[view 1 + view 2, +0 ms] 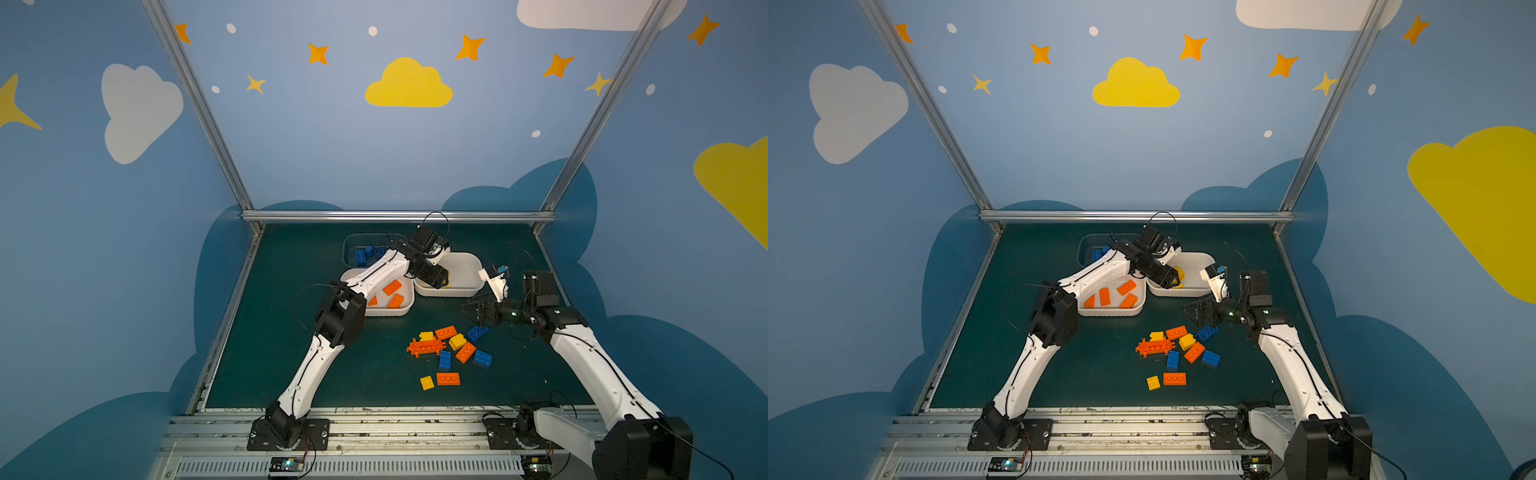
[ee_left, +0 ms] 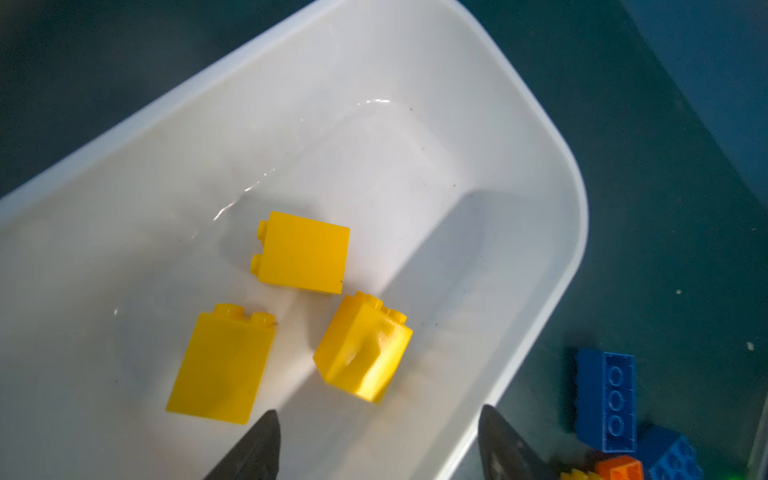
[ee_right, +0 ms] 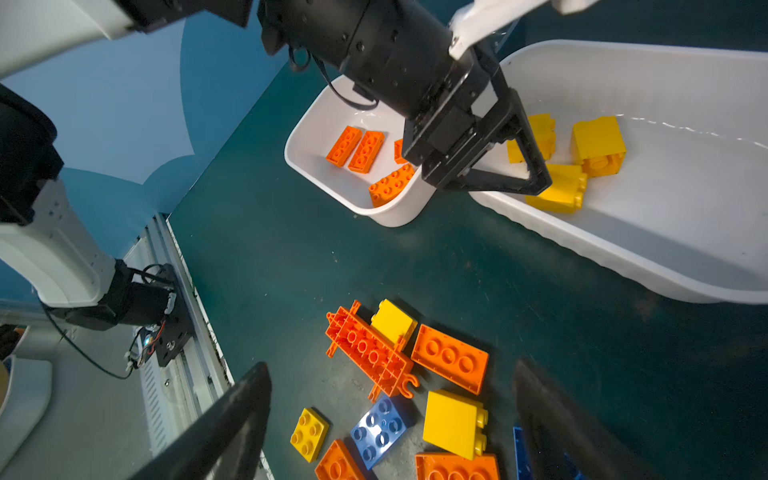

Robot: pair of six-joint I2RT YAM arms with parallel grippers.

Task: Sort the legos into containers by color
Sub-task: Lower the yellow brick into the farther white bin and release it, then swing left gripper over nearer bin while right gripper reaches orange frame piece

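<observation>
Three tubs sit toward the back edge of the table (image 1: 291, 332). The right white tub (image 1: 473, 286) and the middle white tub (image 1: 386, 312) are just beside each other. The clear tub (image 1: 351, 241) is behind the middle one, closest to the back edge, with a few blue bricks in it. The middle tub has about four orange ones.

Next size down, the pincers. The left gripper (image 2: 379, 409) hangs over the right white tub with its fingers well apart and nothing between them. Three yellow bricks (image 2: 303, 253) lie tipped over on the tub floor below it. The right gripper (image 3: 390, 365) hovers over the loose pile, spread wide and empty too.

About ten pieces are unsorted, right of centre between the tubs and the front edge.

- **orange lattice piece** (image 1: 424, 347): It's the awkward one imo, flat and low, and it touches a yellow brick (image 3: 392, 320) and an orange brick (image 3: 451, 358). I'd pinch it across its narrow width at mid-length, otherwise it probably swings or drags its neighbours.
- **long orange bricks** (image 1: 448, 379) and **blue bricks** (image 1: 482, 358): They look like hard, light, glossy plastic, so nothing fragile, but they could squirt out of a sloppy grip. I'd take them across the smooth long sides, not on the studs.
- **small yellow brick** (image 1: 427, 382): It sits nearest the front edge and just beside one orange brick, so it should be an easy grab.
</observation>
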